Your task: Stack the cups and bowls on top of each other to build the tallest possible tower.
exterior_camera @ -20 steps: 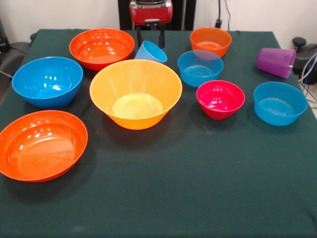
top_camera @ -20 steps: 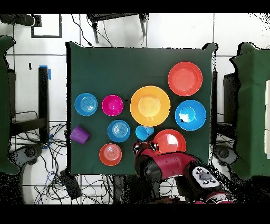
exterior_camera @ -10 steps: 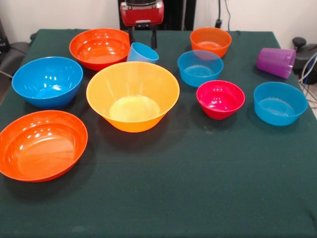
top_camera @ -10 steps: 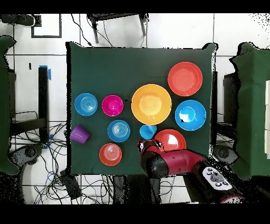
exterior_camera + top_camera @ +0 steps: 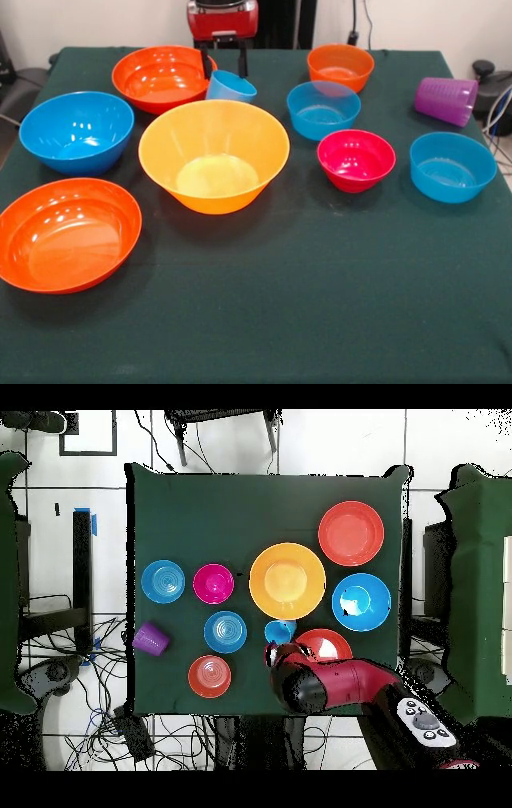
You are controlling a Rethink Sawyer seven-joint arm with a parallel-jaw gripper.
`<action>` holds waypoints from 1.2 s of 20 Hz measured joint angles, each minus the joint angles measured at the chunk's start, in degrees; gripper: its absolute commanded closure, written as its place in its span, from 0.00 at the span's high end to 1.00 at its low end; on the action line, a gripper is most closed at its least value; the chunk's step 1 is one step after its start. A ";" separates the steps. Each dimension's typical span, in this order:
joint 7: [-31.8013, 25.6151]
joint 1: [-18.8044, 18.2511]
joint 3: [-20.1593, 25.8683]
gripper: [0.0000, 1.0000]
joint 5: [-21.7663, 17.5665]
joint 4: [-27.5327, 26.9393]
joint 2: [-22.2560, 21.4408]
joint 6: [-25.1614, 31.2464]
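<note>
Front view: gripper at counter far edge, black fingers spread either side of light blue cup, cup tilted, contact unclear. Large yellow-orange bowl just in front of the gripper, red-orange bowl beside it. Purple cup well apart, on its side.

Overhead view: gripper over the blue cup; opening not readable here.

Table has a dark green cloth cover; behind it, a plain off-white wall. Around the table the floor is white tile with dark grout lines, with loose black cables piled by the table's corner. More green-covered tables sit on either side of it.
</note>
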 measured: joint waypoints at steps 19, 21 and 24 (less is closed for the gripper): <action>0.00 7.73 -2.16 1.00 -3.06 -9.53 1.53 0.43; 0.00 10.16 -4.31 1.00 -3.82 -11.08 2.55 -1.31; 0.00 14.90 -8.74 1.00 -4.60 -14.48 5.22 -6.56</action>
